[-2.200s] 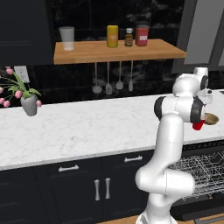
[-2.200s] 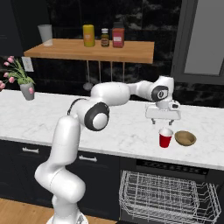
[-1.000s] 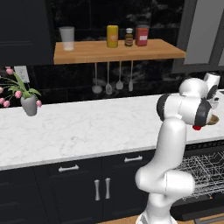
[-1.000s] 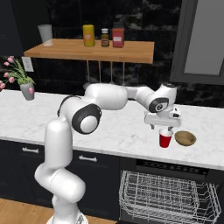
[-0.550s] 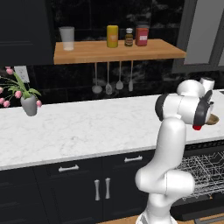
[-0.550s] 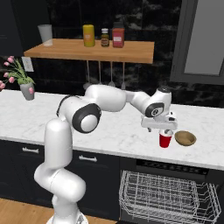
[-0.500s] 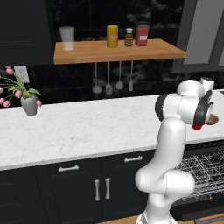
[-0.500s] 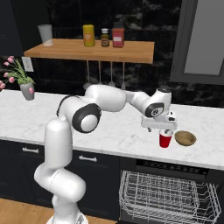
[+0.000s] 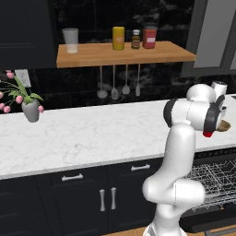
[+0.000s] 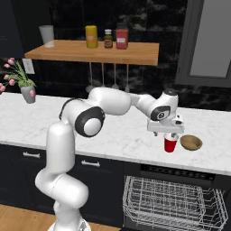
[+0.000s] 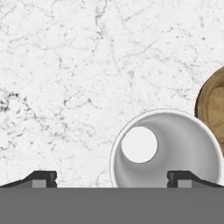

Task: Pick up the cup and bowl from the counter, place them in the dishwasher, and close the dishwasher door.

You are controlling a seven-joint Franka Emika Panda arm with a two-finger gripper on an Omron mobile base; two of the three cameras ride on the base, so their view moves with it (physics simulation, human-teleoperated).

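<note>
The red cup point(image 10: 170, 145) stands upright on the white marble counter point(image 10: 113, 131), near its front edge. In the hand view I look down into the cup's white inside point(image 11: 175, 148). My gripper point(image 10: 168, 134) hangs open just above the rim. One fingertip point(image 11: 181, 178) is over the cup's inside and the other point(image 11: 41, 178) is outside its wall. The tan bowl point(image 10: 191, 142) sits right beside the cup; its edge also shows as the bowl point(image 11: 213, 109). Below the counter the dishwasher's wire rack point(image 10: 171, 203) is pulled out over the lowered door.
A grey vase of pink flowers point(image 10: 28, 92) stands at the counter's far left. The wooden shelf point(image 10: 94, 50) above holds a tumbler and jars, and utensils point(image 10: 108, 79) hang under it. Navy cabinets point(image 9: 92, 193) lie left of the dishwasher rack point(image 9: 214, 184).
The hand has dropped closer to the red cup over the last second, with the forearm swinging slightly. Cup and bowl have not moved.
</note>
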